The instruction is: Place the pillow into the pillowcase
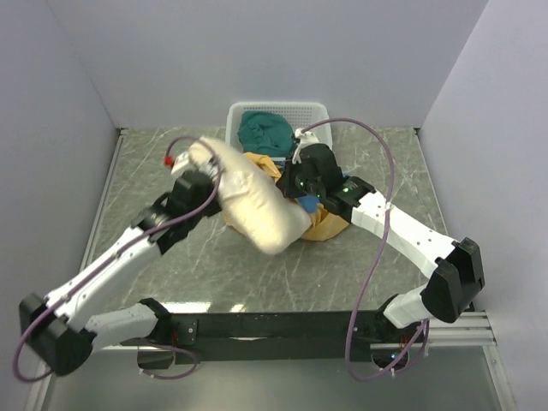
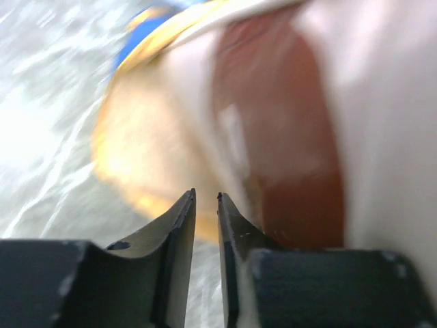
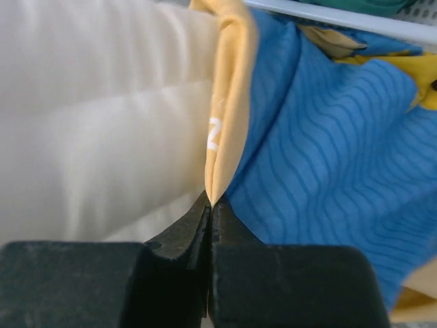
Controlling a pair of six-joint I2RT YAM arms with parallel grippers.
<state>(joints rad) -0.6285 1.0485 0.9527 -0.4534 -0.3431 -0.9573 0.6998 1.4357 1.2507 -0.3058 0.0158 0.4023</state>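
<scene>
Right end effector pinching pillowcase edge, wrist view only

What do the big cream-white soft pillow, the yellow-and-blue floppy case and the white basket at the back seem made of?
The cream-white pillow: soft stuffed fabric, matte; it bulges and sags. The yellow-and-blue pillowcase: thin cloth, finely ribbed, folding limply. The white basket: probably rigid plastic, with a perforated wall.

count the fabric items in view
3: the pillow mid-table, the pillowcase bunched at its right side, and a teal cloth in the basket at the back. More may be hidden in the basket.
</scene>
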